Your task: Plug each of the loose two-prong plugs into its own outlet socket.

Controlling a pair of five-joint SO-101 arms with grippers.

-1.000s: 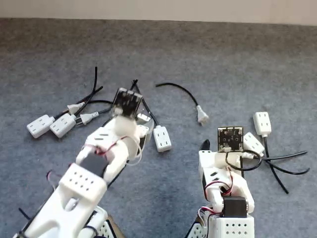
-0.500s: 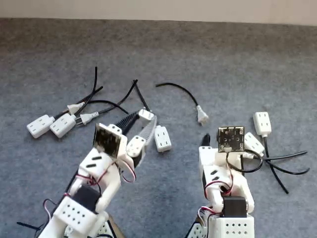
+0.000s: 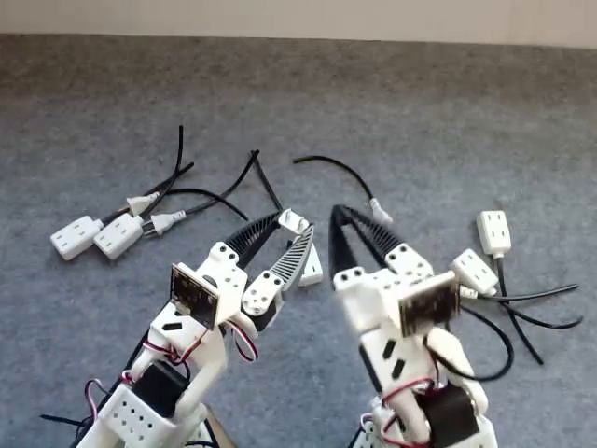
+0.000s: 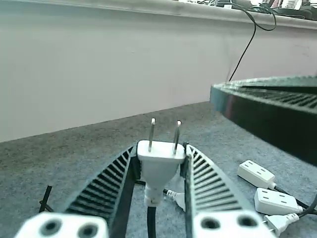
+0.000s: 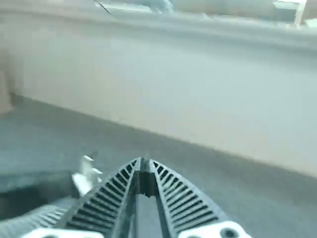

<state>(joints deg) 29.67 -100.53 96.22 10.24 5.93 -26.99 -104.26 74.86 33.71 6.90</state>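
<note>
My left gripper (image 3: 295, 225) is shut on a white two-prong plug (image 3: 292, 220), lifted off the carpet. In the left wrist view this plug (image 4: 158, 157) sits between the ribbed fingers (image 4: 208, 183) with its prongs pointing away from the camera. Close to its right, my right gripper (image 3: 339, 215) is raised and shut on nothing; its fingertips (image 5: 142, 162) meet. A loose plug (image 3: 381, 214) lies just beyond it. White outlet sockets lie at the right (image 3: 492, 231) (image 3: 474, 271), at the left (image 3: 75, 236) (image 3: 118, 236), and one (image 3: 312, 268) half hidden behind the left gripper.
Two more plugs (image 3: 142, 203) (image 3: 168, 222) lie by the left outlets with black cords (image 3: 201, 194) fanning out behind. Cords (image 3: 532, 308) loop on the carpet at the right. The far carpet (image 3: 420, 103) is open up to a pale wall.
The left arm drew back toward its base and lifted the plug off the carpet. The right arm unfolded, swinging its shut gripper up and left beside the left one.
</note>
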